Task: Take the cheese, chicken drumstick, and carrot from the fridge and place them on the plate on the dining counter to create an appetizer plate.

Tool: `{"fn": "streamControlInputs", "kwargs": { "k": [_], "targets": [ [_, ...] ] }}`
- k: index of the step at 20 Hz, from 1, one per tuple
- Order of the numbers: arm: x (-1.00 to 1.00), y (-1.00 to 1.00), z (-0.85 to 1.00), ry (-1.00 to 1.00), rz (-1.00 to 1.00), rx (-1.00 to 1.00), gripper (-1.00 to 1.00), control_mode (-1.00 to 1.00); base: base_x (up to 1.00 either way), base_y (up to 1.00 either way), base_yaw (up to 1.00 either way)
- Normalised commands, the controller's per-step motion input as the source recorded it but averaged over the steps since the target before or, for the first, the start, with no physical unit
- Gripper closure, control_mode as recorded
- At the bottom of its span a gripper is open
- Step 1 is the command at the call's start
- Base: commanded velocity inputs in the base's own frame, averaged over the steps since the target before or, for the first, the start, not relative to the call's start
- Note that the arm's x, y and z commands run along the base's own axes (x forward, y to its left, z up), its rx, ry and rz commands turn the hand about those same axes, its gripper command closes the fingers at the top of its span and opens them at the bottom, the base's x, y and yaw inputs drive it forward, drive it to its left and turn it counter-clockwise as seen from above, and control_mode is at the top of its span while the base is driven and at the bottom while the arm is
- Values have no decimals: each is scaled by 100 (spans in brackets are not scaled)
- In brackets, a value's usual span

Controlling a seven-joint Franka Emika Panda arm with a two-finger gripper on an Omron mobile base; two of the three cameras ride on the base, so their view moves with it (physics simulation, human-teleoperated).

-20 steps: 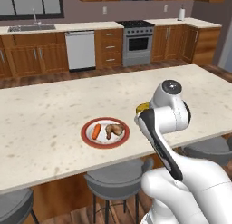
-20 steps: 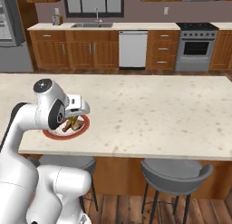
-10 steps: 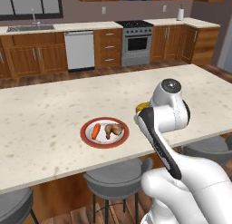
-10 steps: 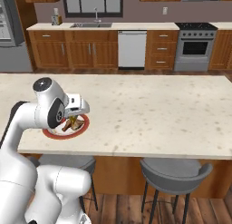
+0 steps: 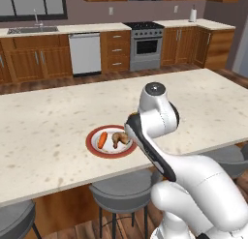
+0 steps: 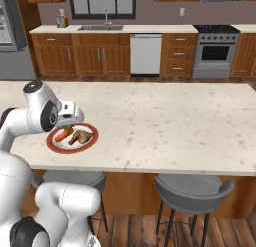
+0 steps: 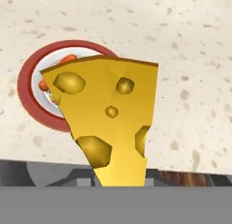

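cheese (image 7: 111,123): yellow wedge with holes, clamped in the end effector, rising straight ahead of it in the hand view and hanging above the desk (image 5: 43,131), just off the near side of the plate (image 5: 94,147). plate: white, red-rimmed, on the beige speckled desk near its front edge. carrot (image 5: 102,139) and chicken drumstick (image 5: 119,138): lying side by side on the plate, carrot on the left in the left base view, just beside each other.
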Motion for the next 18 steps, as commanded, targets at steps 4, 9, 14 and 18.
{"fn": "streamControlInputs", "kwargs": {
  "k": [4,9,14,18],
  "targets": [
    [0,44,0,8,-7,2,100,-100,0,0,0],
    [-17,33,-7,1,-18,10,100,-100,0,0,0],
    [-21,20,-17,0,-30,14,100,-100,0,0,0],
    [-10,25,-21,0,-36,12,100,-100,0,0,0]
  ]
}}
